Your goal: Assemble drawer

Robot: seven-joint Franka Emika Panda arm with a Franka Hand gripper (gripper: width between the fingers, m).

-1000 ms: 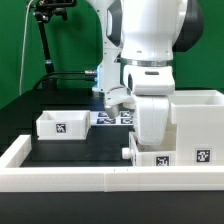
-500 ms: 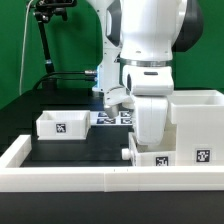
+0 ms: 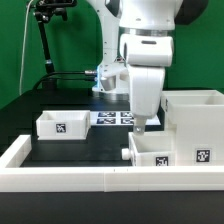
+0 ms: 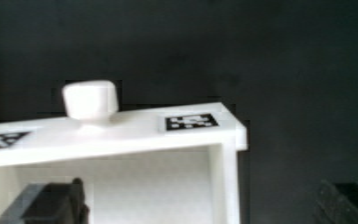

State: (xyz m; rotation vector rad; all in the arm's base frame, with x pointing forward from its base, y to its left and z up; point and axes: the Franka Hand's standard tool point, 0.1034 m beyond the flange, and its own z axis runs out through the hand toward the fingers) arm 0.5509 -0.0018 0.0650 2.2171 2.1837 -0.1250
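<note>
A small white drawer box (image 3: 170,152) with marker tags stands at the front on the exterior view's right. Its round knob (image 3: 127,153) points to that view's left. In the wrist view the drawer's front panel (image 4: 140,132) carries the upright knob (image 4: 91,100) between two tags. My gripper (image 3: 140,126) hangs just above the drawer's near end, open and empty. In the wrist view my gripper (image 4: 202,203) has its dark fingertips (image 4: 51,204) set wide apart, the left one over the drawer's hollow, the right one over the table outside it. A larger white open box (image 3: 195,112) stands just to the drawer's right in the exterior view.
A second small white box (image 3: 62,123) with a tag sits at the exterior view's left. The marker board (image 3: 112,118) lies flat behind the arm. A white wall (image 3: 90,180) runs along the front and left edges of the black table.
The arm has risen straight up; the gripper, low at the drawer before, now hangs higher above it. The drawer and boxes have not moved.
</note>
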